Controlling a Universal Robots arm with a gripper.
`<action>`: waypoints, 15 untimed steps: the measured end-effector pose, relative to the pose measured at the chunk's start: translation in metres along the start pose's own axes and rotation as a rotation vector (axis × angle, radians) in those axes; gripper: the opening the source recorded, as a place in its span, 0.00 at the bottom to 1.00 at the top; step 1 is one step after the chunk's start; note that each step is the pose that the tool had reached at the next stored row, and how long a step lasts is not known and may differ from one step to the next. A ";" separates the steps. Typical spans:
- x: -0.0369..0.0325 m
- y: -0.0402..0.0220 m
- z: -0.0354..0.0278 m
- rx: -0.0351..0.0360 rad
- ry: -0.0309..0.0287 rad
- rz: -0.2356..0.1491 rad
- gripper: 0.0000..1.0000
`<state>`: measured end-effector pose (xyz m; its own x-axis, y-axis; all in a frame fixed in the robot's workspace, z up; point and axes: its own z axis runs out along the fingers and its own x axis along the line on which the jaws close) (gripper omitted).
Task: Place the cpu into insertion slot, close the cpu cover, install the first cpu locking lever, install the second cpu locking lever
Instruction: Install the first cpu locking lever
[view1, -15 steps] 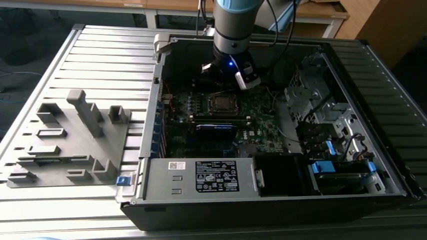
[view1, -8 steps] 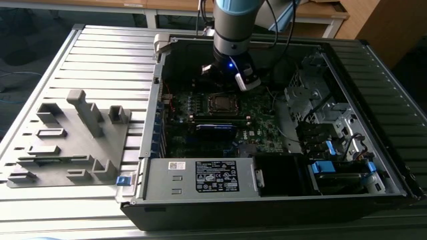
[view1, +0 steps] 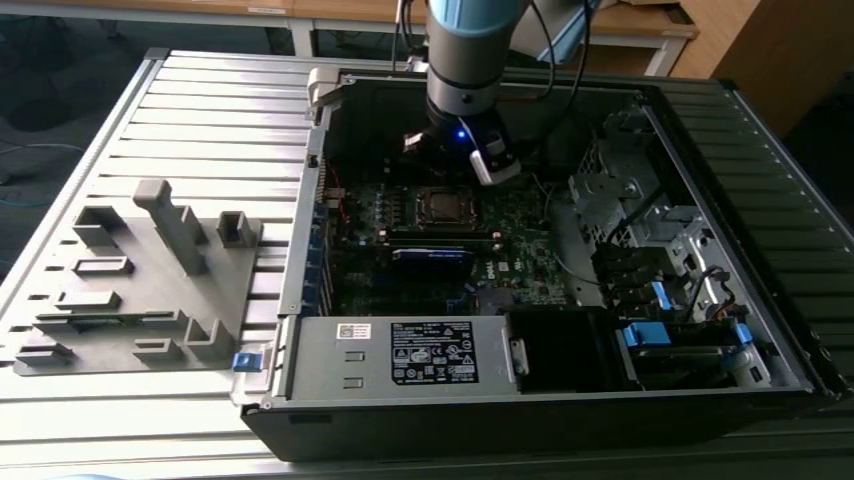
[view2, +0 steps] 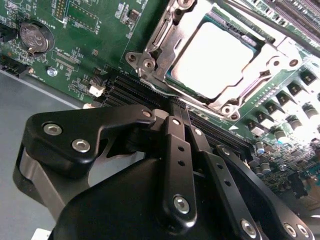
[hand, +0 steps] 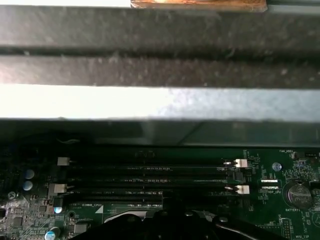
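The cpu (view2: 215, 57) lies flat in its socket on the green motherboard, its dull silver top facing up; in the exterior view the cpu (view1: 441, 205) sits mid-board inside the open computer case. The cpu cover (view2: 159, 60), a silvery metal frame, rests down around the chip's edges. My gripper (view2: 176, 111) hovers just beside the socket over the memory slots, black fingers drawn together and shut on nothing. In the exterior view my gripper (view1: 461, 150) hangs over the far part of the board, a little beyond the socket.
Black memory slots (hand: 150, 175) run next to the socket, with a coin battery (hand: 295, 194) nearby. The case's far wall (hand: 150, 102) rises close behind. A power supply (view1: 400, 350) and drive cage (view1: 641, 220) fill the case's near side and the exterior view's right. A grey fixture (view1: 147, 270) lies on the table.
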<state>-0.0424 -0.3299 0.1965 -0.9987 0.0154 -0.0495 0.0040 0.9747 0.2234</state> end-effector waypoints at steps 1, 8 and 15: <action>0.0000 -0.0002 0.0005 -0.0003 -0.0005 0.000 0.11; 0.0002 -0.0010 0.0032 -0.0038 -0.0028 0.000 0.11; 0.0003 -0.0014 0.0043 -0.0173 -0.0035 0.000 0.11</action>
<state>-0.0424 -0.3303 0.1920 -0.9985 0.0163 -0.0530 0.0031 0.9707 0.2402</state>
